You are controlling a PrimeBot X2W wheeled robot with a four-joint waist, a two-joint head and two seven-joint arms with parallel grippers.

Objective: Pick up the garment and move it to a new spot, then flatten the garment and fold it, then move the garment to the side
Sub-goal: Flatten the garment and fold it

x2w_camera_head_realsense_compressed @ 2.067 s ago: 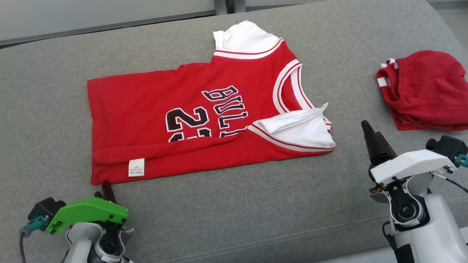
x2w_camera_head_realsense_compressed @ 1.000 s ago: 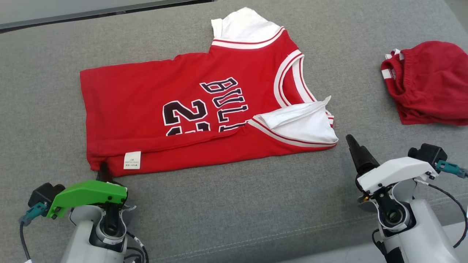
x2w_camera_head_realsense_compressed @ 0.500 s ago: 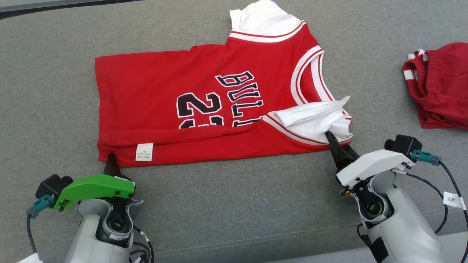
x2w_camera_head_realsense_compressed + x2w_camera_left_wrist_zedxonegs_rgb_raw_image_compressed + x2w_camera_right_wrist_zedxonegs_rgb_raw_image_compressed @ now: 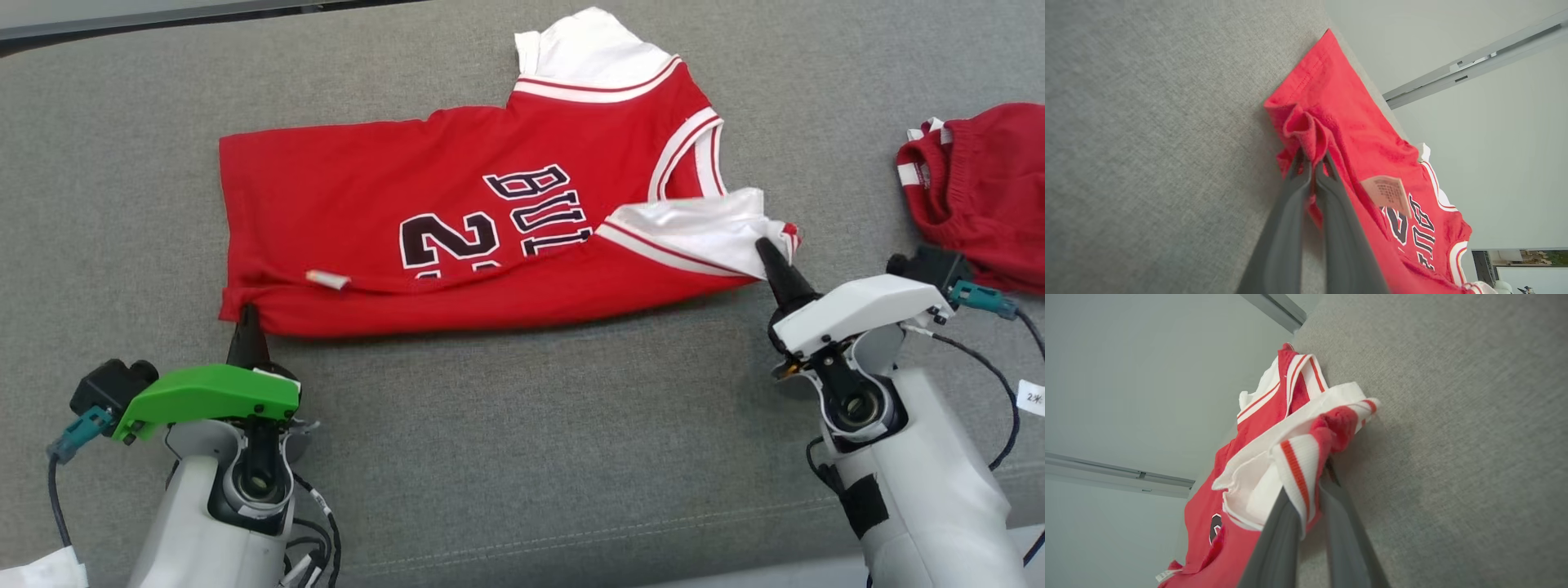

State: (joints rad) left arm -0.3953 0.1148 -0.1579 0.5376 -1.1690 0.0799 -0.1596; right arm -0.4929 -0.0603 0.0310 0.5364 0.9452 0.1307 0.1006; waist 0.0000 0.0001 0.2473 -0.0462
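Red jersey [image 4: 457, 220] long axis spans frame left-right | left gripper [image 4: 246, 317] pinches lower-left hem corner | right gripper [image 4: 767, 251] pinches right-end sleeve

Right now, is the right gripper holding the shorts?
No: the right gripper is shut on the jersey's sleeve corner, and the shorts lie apart from it.

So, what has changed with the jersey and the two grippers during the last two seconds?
The right gripper came forward to the jersey, reached its white sleeve and shut its jaws on it. The near edge of the jersey now looks slightly raised, and the care label has tipped up. The left gripper has shut on the hem corner. The red shorts lie as before.
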